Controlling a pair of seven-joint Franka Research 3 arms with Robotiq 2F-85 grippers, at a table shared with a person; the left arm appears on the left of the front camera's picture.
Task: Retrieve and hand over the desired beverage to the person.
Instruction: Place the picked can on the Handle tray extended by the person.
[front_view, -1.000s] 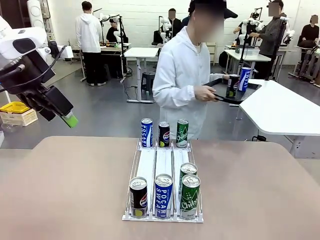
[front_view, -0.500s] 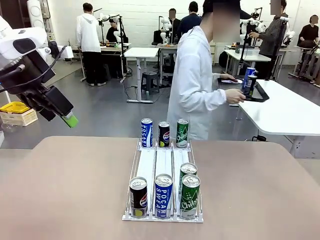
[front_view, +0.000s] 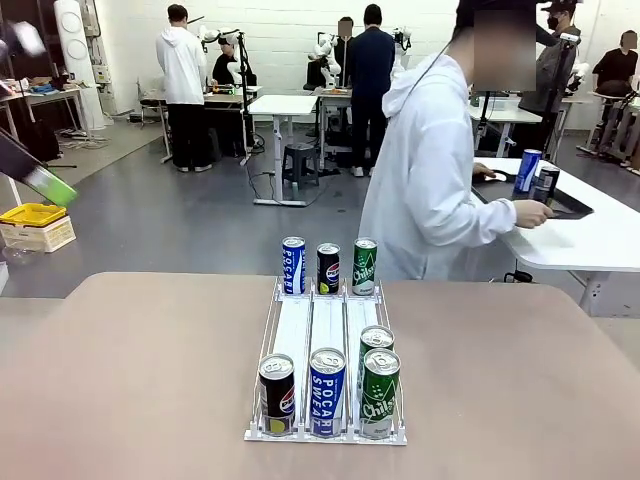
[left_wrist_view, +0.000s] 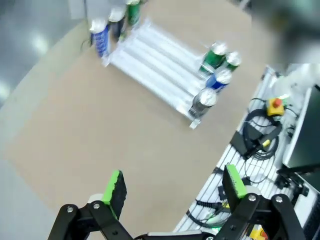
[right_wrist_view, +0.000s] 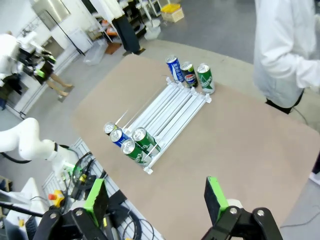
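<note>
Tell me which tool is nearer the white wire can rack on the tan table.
Hard to call; neither is close. The left tool hangs open, high off the white wire can rack's side. The right tool hangs open, high over the tan table's near edge.

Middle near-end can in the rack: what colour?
Blue can with white lettering, clearest in the front view.

Beige table (front_view: 150, 380), white can rack (front_view: 327, 335) at centre, seven cans in it

Bare bench (front_view: 130, 380) lies open left and right of the can rack (front_view: 327, 345); cans block both its ends.
</note>
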